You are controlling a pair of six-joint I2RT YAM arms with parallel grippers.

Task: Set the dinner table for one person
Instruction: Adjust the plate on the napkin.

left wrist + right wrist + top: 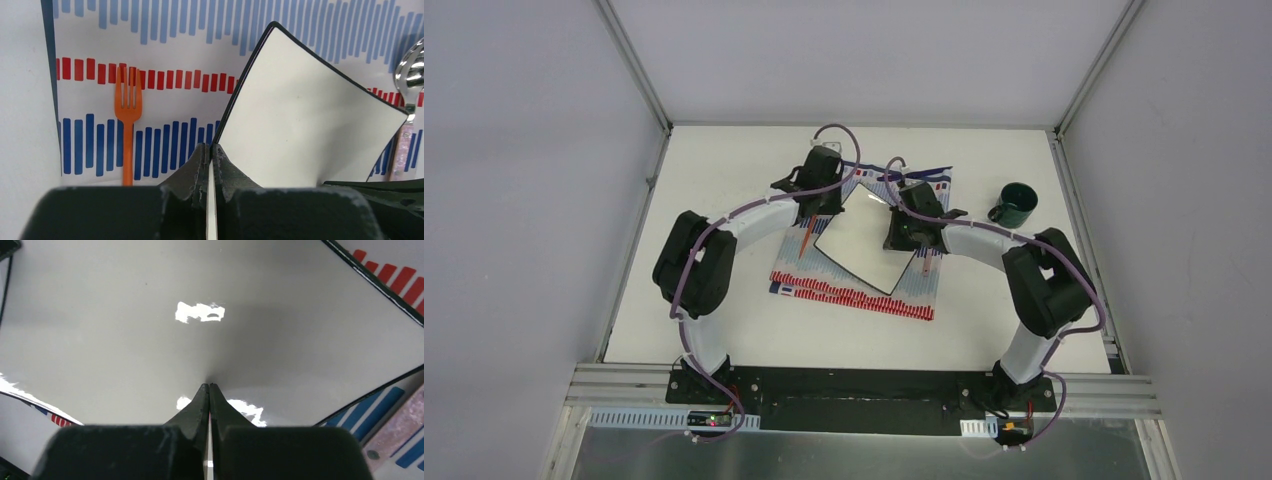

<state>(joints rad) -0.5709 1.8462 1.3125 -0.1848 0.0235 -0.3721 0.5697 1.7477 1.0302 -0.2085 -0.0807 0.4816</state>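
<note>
On the white dinner table (724, 190) lies a striped red-blue-white cloth (854, 292), and on it a white square plate (864, 248) with a thin black rim. My left gripper (829, 205) is shut above the plate's far-left edge; the left wrist view shows that edge (212, 200) beneath the closed jaws of this gripper (211, 147). An orange fork (128, 115) lies on the cloth to the plate's left. My right gripper (894, 238) is shut, its tips (209, 386) together against the plate's top surface (150, 330) near the right corner.
A dark green mug (1017, 203) stands on the table right of the cloth. A spoon with a shiny bowl (411, 65) and a pinkish handle (400, 425) lies on the cloth right of the plate. Grey rails edge the table.
</note>
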